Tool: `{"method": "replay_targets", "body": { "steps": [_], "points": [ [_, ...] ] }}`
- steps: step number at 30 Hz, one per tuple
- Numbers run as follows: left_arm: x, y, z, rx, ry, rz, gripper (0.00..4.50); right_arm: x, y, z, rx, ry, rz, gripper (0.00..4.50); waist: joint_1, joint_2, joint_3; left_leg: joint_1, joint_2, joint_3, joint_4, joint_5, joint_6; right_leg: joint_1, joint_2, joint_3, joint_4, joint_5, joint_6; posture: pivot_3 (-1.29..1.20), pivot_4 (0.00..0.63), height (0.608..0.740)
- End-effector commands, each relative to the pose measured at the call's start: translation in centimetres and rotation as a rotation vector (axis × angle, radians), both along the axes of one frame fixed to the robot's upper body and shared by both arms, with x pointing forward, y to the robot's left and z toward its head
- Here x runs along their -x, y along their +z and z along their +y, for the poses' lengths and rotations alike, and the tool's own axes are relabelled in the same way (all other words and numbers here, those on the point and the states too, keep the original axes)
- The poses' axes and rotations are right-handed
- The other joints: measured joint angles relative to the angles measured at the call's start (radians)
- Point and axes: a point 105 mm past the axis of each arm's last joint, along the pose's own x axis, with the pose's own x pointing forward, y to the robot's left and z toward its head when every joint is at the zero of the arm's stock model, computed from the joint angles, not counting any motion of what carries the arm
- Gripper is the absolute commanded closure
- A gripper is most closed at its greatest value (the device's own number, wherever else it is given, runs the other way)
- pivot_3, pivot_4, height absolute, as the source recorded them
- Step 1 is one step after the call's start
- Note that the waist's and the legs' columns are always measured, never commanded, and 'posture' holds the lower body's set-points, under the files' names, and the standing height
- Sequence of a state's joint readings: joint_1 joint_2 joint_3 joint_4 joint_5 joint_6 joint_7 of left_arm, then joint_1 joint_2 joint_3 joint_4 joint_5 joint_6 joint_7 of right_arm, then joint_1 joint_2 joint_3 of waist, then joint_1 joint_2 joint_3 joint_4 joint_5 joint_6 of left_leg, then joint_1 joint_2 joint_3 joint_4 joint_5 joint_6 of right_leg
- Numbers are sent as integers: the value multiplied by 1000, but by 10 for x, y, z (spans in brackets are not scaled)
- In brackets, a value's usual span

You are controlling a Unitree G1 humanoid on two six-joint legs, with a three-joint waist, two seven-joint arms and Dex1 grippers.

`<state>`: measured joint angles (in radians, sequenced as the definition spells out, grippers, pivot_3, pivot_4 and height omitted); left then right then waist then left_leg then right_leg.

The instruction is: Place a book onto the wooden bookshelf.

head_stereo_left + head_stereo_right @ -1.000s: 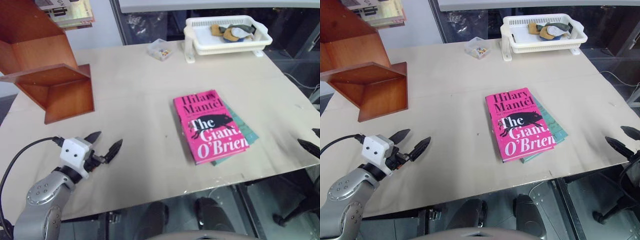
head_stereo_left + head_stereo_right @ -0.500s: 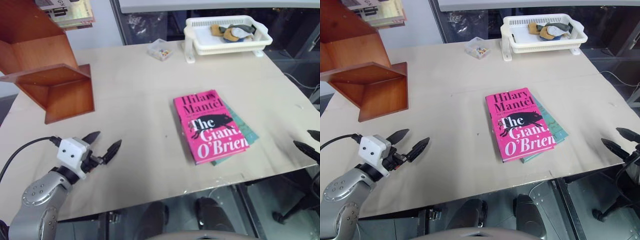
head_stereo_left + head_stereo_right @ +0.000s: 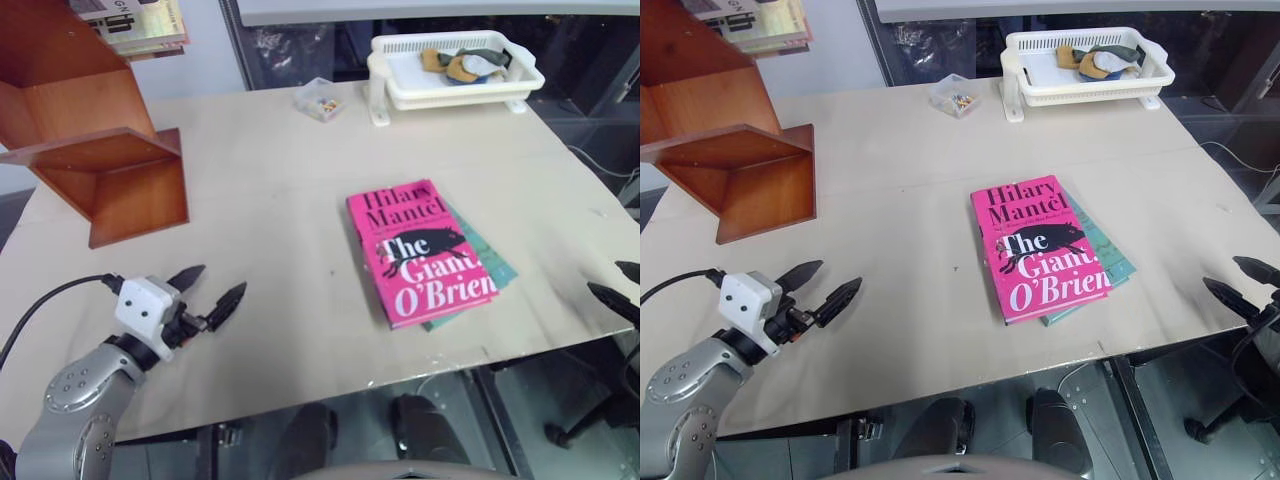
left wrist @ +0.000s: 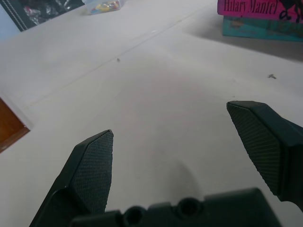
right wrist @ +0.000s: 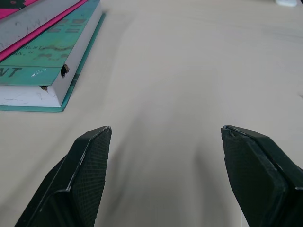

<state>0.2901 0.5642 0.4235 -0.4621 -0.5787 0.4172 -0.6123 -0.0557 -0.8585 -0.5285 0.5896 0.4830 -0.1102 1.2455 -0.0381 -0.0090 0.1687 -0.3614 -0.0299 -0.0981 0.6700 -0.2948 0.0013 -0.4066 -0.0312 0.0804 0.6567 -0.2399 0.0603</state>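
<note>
A: Eyes on the bright pink paperback book [image 3: 420, 252] with "Hilary Mantel, The Giant, O'Brien" on its cover. It lies flat, face up, right of centre on the pale beige table [image 3: 270, 200], stacked on a teal-green book [image 3: 486, 262] whose edge peeks out along its right side.

B: And the reddish-brown polished wooden bookshelf [image 3: 95, 150] of angular boards stands at the table's far left corner, well apart from the pink book. Pale yellowish books with black print [image 3: 135, 22] sit up on top of it.

A: The left gripper [image 3: 207, 290] hovers low over the near left part of the table, black fingers spread wide, nothing between them. From its wrist view, bare tabletop shows between the fingertips [image 4: 94, 161].

B: The right gripper [image 3: 1243, 283] hangs at the table's near right edge, fingers apart too and empty. Its wrist view looks across at the teal book's page edge, the pink one on top.

A: Far side: a white plastic slatted basket [image 3: 455, 75] holding a few small things, and just left of it a small clear plastic box [image 3: 321, 99] with coloured bits inside.
</note>
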Motion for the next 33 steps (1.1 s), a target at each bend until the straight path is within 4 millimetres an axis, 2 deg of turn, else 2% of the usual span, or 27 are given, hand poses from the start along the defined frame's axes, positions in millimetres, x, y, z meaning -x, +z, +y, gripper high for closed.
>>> {"method": "replay_targets", "body": {
  "steps": [1, 4, 7, 11, 15, 17, 22, 25, 28, 33],
  "points": [
    [0, 17, -6, -9, -42, -55, 60, -1, 9, -3, 16, -4, -38, 676, 0, 0, 0, 0, 0, 0, 0, 0, 0, 0, 0, 0, 0, 0, 0, 0, 150, 740],
    [0, 19, -10, 9, -76, -66, 60, -1, 10, -2, 10, -4, -38, 676, 0, 0, 0, 0, 0, 0, 0, 0, 0, 0, 0, 0, 0, 0, 0, 0, 150, 740],
    [0, 22, -17, 31, -141, -70, 60, -3, 21, 1, -95, 6, -62, 676, 0, 0, 0, 0, 0, 0, 0, 0, 0, 0, 0, 0, 0, 0, 0, 0, 150, 740],
    [-14, 25, -32, 60, -270, -57, 60, 0, 35, 24, -195, 136, -42, 676, 2, 2, 0, 0, 0, 0, 0, 0, 0, 0, 1, 0, 1, 0, 0, 0, 150, 740],
    [-27, 28, -60, 106, -458, 22, 60, 7, 39, 45, -150, 252, 1, 676, 5, 3, 0, 0, 0, 1, 0, 0, 0, 1, 5, -2, 0, 0, 0, 0, 150, 740],
    [-44, 33, -75, 135, -517, 39, 60, 11, 41, 54, -120, 295, 10, 676, 8, 2, 1, -1, -1, 0, 1, 0, 0, 1, 4, -3, 1, 0, 0, 0, 150, 740],
    [-61, 35, -108, 219, -665, 80, 60, 22, 41, 65, -54, 349, 29, 676, 2, 3, 1, -1, -1, -3, 1, 0, 0, 1, 4, -3, 0, 0, 0, 0, 150, 740],
    [-70, 30, -129, 267, -767, 125, 60, 26, 38, 69, 5, 368, 35, 676, 4, 2, 1, -2, -1, -3, 0, 0, 0, 0, 4, -3, 1, 0, 0, 0, 150, 740],
    [-77, 17, -142, 302, -825, 191, 60, 27, 37, 71, 29, 362, 23, 676, 4, 2, 1, -1, -2, -2, 1, 0, 0, 0, 4, -4, 1, 0, 0, 0, 150, 740],
    [-98, 17, -156, 573, -774, 328, 60, 28, 38, 69, 48, 340, 2, 676, 3, 1, 2, -1, -2, -3, 1, 0, 0, 0, 4, -4, 1, 0, 0, 0, 150, 740]
  ]
}}
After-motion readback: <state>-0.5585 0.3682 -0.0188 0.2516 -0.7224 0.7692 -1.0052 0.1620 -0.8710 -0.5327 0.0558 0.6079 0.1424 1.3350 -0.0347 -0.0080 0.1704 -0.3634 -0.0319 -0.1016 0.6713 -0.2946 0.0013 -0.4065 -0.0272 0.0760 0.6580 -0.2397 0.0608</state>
